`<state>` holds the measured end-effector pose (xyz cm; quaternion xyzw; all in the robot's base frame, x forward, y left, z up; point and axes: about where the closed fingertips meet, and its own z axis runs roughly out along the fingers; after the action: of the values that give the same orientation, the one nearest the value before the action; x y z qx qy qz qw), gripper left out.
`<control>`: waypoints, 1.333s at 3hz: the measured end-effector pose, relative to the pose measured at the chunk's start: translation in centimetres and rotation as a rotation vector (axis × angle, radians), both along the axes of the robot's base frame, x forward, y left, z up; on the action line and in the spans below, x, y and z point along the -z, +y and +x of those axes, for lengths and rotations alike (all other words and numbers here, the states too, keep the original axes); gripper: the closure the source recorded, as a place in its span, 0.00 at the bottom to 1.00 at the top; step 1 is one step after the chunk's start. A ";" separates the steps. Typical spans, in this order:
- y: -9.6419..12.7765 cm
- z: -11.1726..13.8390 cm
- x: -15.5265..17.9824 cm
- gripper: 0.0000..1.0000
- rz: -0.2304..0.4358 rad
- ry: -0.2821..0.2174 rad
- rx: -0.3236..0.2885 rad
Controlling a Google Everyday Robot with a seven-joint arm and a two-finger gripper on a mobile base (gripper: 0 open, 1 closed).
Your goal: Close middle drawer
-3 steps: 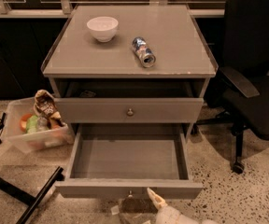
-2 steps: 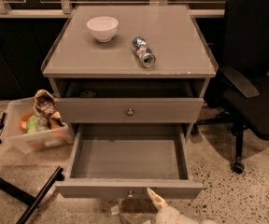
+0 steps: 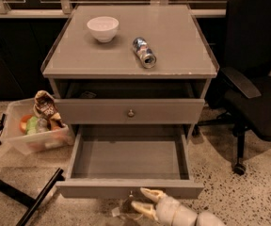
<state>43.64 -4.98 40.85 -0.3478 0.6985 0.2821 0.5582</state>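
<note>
Where the middle drawer (image 3: pixel 93 189) lies: lower centre of frame, pulled out, its front panel running left-right.
Gripper (image 3: pixel 138 197): bottom centre, just below that panel's middle, fingers spread, holding nothing.
Closing push, likely: up-frame, into the cabinet (image 3: pixel 178 41).

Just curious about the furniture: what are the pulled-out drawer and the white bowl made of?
Middle drawer: likely grey-painted wood, matte flat boards. Bowl: smooth white, probably glazed ceramic, possibly plastic. The gripper, open just before the drawer's front, looks like pale plastic.
</note>
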 end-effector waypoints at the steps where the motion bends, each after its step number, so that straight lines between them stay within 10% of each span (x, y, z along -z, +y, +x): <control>1: -0.8 3.5 -0.1 0.65 -0.030 -0.054 0.046; 2: -1.7 6.4 -0.1 0.89 -0.059 -0.082 0.092; 3: -1.4 7.9 -0.2 0.85 -0.071 -0.099 0.110; 4: -1.7 11.1 0.0 0.62 -0.101 -0.113 0.154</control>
<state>54.69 -6.72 40.88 -0.3362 0.7037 0.1828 0.5986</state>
